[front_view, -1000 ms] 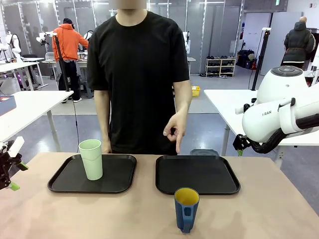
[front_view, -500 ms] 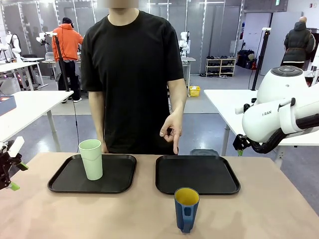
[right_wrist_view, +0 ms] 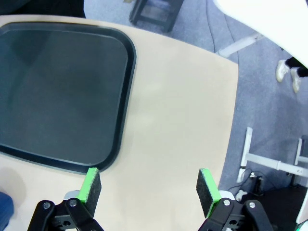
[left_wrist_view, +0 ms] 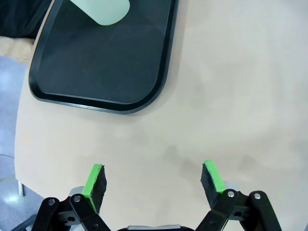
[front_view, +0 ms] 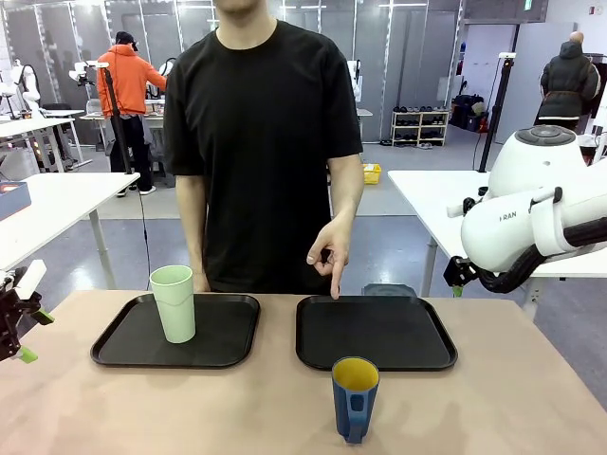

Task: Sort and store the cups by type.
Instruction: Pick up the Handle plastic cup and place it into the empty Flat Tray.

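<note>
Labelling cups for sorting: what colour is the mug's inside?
Yellow; the mug shows best in the front view.

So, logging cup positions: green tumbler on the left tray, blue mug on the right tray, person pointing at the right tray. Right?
Not quite: the front view shows the blue mug on the bare table, just on the robot's side of the right tray. The green tumbler is on the left tray, and the person's hand points at the right tray.

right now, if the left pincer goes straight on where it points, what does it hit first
The left pincer would likely meet bare table, just short of the black tray; depth unclear.
</note>
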### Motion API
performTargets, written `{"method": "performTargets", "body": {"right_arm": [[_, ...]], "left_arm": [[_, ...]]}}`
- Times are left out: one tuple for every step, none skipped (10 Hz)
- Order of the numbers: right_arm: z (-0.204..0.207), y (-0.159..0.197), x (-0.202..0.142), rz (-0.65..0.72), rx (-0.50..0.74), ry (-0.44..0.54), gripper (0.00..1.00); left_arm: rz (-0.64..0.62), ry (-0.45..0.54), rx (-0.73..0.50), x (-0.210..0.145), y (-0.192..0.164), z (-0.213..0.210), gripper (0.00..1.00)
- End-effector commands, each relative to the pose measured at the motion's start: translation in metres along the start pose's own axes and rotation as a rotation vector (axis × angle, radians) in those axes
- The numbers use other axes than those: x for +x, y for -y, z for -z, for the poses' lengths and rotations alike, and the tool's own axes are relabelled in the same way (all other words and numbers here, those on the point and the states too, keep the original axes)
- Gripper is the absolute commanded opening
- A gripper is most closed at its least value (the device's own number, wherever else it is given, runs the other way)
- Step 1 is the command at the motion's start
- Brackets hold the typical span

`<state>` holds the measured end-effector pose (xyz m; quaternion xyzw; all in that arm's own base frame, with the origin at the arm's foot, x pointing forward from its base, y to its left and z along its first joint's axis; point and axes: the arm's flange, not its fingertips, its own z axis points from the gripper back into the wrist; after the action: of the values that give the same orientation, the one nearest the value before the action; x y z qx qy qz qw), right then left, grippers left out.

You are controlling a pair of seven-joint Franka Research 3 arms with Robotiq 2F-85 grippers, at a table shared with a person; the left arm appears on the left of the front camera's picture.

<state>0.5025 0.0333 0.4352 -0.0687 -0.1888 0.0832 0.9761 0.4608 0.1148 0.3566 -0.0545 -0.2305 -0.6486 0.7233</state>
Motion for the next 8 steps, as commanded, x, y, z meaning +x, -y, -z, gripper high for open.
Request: {"method": "performTargets", "body": {"right_arm": [[-0.013, 0.011, 0.003, -0.329, -0.182, -0.01, 1.0], [-0.021, 0.014, 0.009, -0.527, -0.21, -0.039, 1.0], [-0.026, 0.017, 0.016, -0.651, -0.255, -0.074, 1.0], [-0.03, 0.02, 0.021, -0.834, -0.243, -0.135, 1.0], [-0.033, 0.018, 0.022, -0.997, -0.207, -0.158, 1.0], [-0.035, 0.014, 0.021, -1.115, -0.231, -0.148, 1.0], [-0.037, 0.009, 0.017, -1.212, -0.177, -0.125, 1.0], [-0.038, 0.008, 0.014, -1.266, -0.142, -0.097, 1.0]], "left_arm": [[0.016, 0.007, 0.014, -0.001, 0.001, -0.001, 1.0], [0.016, 0.007, 0.014, -0.001, 0.001, -0.001, 1.0], [0.016, 0.007, 0.014, -0.001, 0.001, -0.001, 1.0], [0.016, 0.007, 0.014, -0.001, 0.001, -0.001, 1.0], [0.016, 0.007, 0.014, -0.001, 0.001, -0.001, 1.0], [0.016, 0.007, 0.014, -0.001, 0.001, -0.001, 1.0], [0.016, 0.007, 0.014, -0.001, 0.001, -0.001, 1.0], [0.016, 0.007, 0.014, -0.001, 0.001, -0.001, 1.0]]}}
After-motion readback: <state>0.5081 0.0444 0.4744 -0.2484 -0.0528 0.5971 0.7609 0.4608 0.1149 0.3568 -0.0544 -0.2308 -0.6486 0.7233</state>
